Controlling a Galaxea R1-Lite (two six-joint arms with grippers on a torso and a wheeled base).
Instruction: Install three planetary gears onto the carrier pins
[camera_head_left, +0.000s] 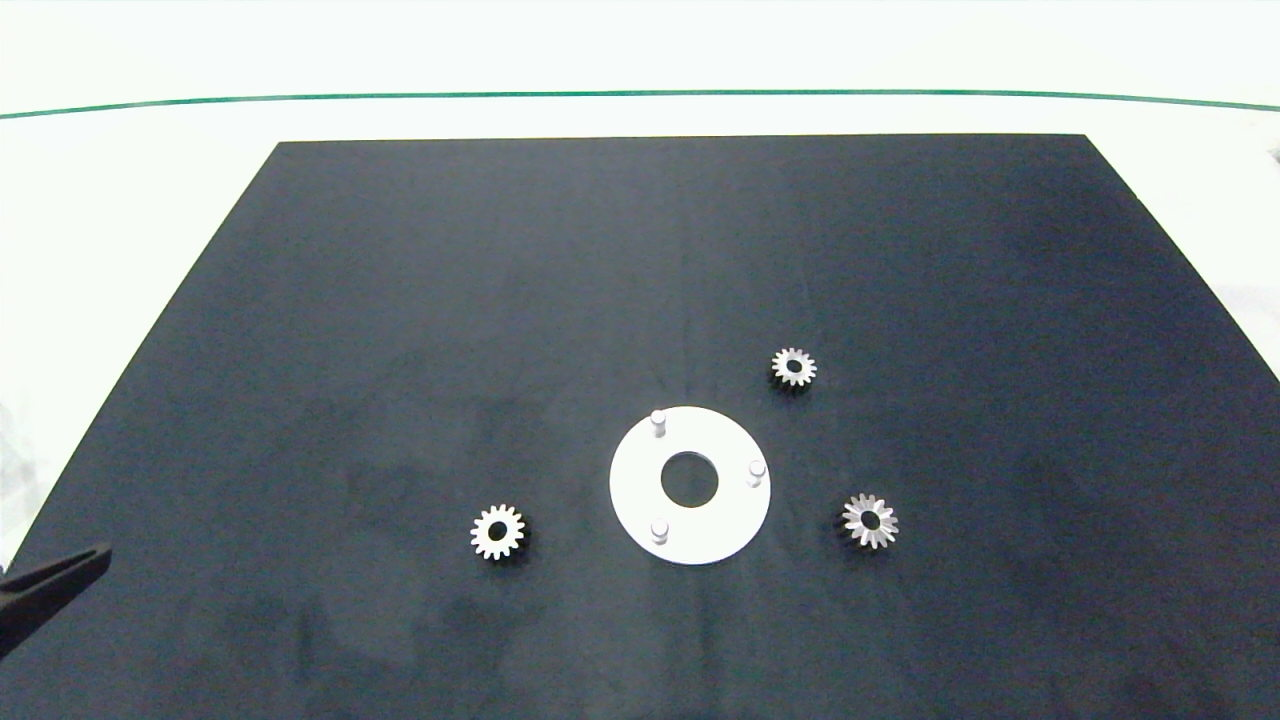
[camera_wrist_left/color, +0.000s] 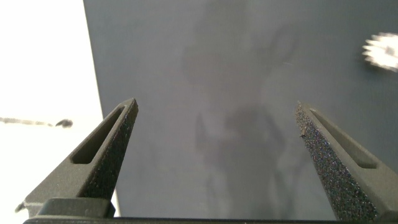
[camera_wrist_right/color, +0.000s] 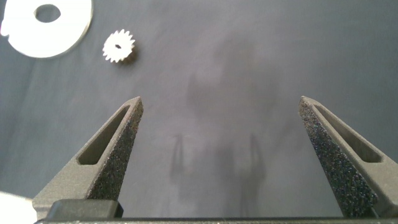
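Gears: I see three gears (camera_head_left: 497, 532) (camera_head_left: 794, 367) (camera_head_left: 870, 520) flat on the mat (camera_head_left: 400, 300), around the disc (camera_head_left: 690, 530), pins (camera_head_left: 658, 421) bare
Left gripper (camera_wrist_left/color: 216, 134): fingers apart, over mat's near-left corner
Right gripper (camera_wrist_right/color: 221, 127): fingers apart, holding nothing

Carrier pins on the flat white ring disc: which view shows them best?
Head view. All three short white carrier pins stand clear on the flat white ring-shaped disc, none carrying a gear. The right wrist view catches only part of the disc, with no pin clear. The left wrist view shows neither.
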